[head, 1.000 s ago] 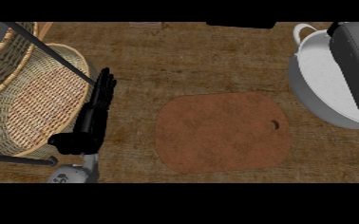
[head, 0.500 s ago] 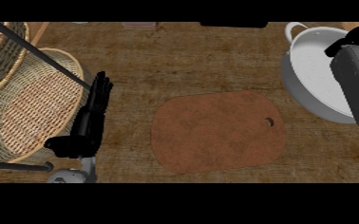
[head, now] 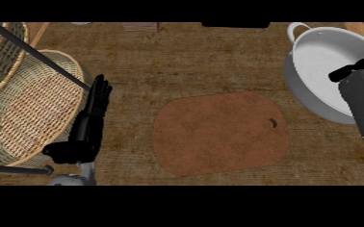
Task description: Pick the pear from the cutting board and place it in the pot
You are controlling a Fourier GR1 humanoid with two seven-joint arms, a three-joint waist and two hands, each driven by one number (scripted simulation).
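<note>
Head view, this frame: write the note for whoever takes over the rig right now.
Left hand: open, fingers straight, resting at the view's left beside the wicker basket.
Right hand: over the pot at the right edge; its state cannot be told.
Cutting board: bare, no pear on it.
Pear: not visible anywhere.
Left: confirm the pear is in the pot, then clear the right hand.

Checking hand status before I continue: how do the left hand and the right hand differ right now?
The left hand shows in full at the view's left beside the wicker basket, fingers straight and open, resting; the right hand is mostly cut off at the right edge, so its fingers cannot be judged. The left hand is over the counter; the right hand is over the white pot. Both are black, and no pear shows in either.
</note>
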